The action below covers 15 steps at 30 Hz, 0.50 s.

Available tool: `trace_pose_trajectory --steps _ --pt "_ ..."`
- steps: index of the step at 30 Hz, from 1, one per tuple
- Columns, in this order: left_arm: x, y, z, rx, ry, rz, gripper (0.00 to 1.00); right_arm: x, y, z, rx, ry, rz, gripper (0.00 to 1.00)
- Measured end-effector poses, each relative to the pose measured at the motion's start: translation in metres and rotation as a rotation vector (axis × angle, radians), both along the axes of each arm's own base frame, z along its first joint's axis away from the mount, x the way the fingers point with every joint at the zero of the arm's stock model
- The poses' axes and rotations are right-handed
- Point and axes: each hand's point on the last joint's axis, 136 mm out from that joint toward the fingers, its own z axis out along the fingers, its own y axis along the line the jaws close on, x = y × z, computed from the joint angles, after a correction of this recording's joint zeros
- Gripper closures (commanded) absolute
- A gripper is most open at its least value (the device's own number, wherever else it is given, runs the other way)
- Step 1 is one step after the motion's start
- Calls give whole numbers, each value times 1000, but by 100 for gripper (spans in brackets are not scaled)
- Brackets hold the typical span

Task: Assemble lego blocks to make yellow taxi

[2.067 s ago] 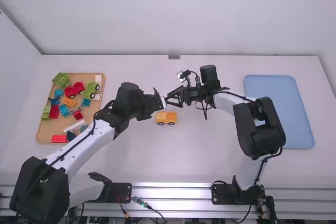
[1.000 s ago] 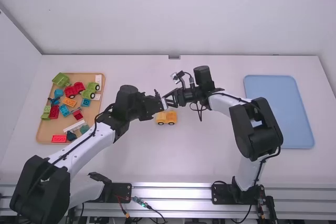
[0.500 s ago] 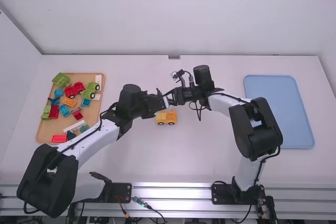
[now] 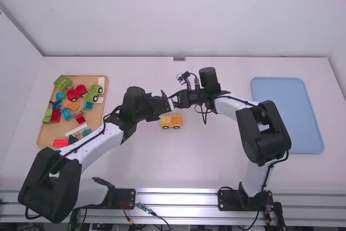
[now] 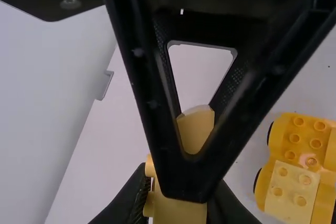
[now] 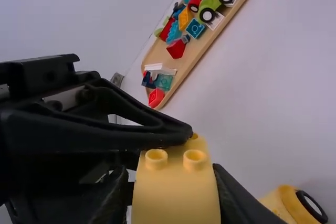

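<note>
Above the middle of the tabletop (image 4: 216, 166), the two arms meet tip to tip with a yellow block (image 6: 176, 198) between them. The left tool (image 4: 165, 101) pinches this block, one finger on each side of it in the left wrist view. The right tool (image 4: 175, 101) is closing on the same block; in the right wrist view its fingers are on both sides, below two round studs, while the left tool's tip lies against the block's far end. On the tabletop, just below the tools in the high view, a yellow wheeled base (image 4: 171, 121) stands upright on its wheels, apart from the held block. The left wrist view shows round studs on it, including four on a paler square part (image 5: 292, 193). Toward the left side lies a wooden tray (image 4: 99, 120) of loose pieces: red, green, blue, white and orange ones, among them a red wheeled piece (image 4: 76, 93) and a green wheeled piece (image 4: 92, 93). A flat light-blue tray (image 4: 286, 114) lies toward the right side.
</note>
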Motion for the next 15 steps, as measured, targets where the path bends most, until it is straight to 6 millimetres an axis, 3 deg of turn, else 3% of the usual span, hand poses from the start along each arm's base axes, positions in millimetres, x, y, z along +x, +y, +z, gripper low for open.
trace_pose_trajectory --steps 7,9,10,13,15 --pt "0 0 0 0 1 1 98 0 0 0 -1 2 -3 78" --pt "0 0 0 1 1 0 89 1 0 0 -1 1 -3 79" --pt "0 0 0 0 1 1 83 1 0 0 -1 0 -3 80" --pt "0 0 -1 0 4 0 29 0 0 2 8 -8 5 82" --pt "-1 0 -1 -2 5 -3 8 -1 1 2 11 -11 10 83"
